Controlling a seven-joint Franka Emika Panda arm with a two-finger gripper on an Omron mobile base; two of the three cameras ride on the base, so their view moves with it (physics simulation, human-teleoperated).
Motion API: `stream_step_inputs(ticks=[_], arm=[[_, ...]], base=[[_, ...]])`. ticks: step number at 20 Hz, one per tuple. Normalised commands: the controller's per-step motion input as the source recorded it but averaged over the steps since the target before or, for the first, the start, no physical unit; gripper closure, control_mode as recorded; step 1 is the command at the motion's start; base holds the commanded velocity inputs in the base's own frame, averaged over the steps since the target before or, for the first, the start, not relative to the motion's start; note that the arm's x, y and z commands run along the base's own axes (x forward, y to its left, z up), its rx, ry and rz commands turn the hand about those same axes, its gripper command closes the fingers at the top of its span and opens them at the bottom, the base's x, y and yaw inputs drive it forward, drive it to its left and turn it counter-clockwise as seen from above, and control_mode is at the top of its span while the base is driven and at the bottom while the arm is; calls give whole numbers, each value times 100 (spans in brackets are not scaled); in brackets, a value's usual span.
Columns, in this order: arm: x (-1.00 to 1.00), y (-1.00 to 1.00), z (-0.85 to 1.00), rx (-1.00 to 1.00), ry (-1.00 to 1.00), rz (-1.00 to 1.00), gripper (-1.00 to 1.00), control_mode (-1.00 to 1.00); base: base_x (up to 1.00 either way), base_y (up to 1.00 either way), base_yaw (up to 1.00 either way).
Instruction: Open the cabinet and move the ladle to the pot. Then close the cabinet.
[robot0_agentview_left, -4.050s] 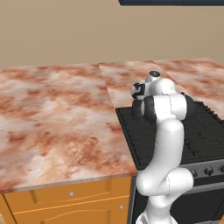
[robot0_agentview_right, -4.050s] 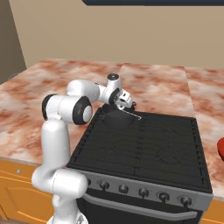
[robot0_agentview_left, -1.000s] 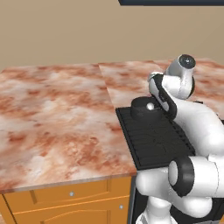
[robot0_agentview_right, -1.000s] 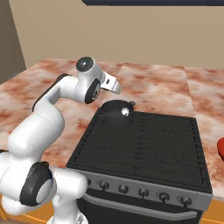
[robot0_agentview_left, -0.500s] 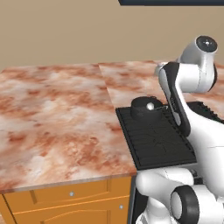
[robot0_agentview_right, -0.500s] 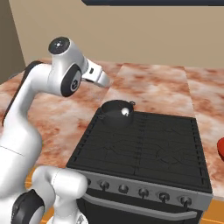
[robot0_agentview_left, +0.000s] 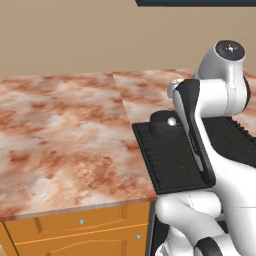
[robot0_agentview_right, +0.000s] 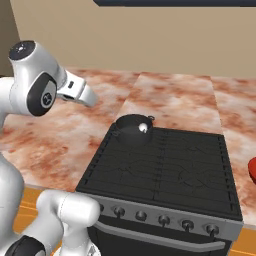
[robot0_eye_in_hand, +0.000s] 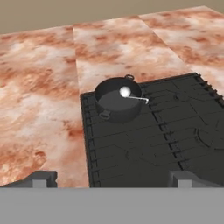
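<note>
While in the pot (robot0_eye_in_hand: 117, 104), ladle (robot0_eye_in_hand: 130, 94) far from gripper (robot0_eye_in_hand: 111, 177).

The arm covers the right half of the stove (robot0_agentview_left: 170, 160) in the left base view, and a red thing (robot0_agentview_right: 252, 170) gets cropped at the right edge of the right base view.

Arm (robot0_agentview_left: 220, 165) is glossy white with rounded, bulbous link housings and smooth shells, no cables or screws visible. Joints are dark: round black end caps with a small pale centre dot on the upper joint (robot0_agentview_left: 230, 49) and on the one in the right base view (robot0_agentview_right: 44, 94), plus a long black band running down the side of a link (robot0_agentview_left: 197, 135). In the hand view, two small dark grey fingertips (robot0_eye_in_hand: 41, 178) with blocky, flat-topped ends show along the bottom edge.
</note>
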Motion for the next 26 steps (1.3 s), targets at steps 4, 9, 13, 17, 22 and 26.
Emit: stream_step_inputs(ticks=[4,9,13,17,22,26], arm=[[-16,12,-1,-1,0,5,-100,-100],[-2,2,0,0,0,5,-100,-100],[-4,0,0,0,0,0,-100,100],[0,0,0,0,0,0,-100,100],[0,0,0,0,0,0,-100,100],[0,0,0,0,0,0,-100,100]], base=[[0,0,0],[0,0,0],[-48,1,-2],[-99,-13,-51],[-73,-8,-73],[-12,-34,-84]])
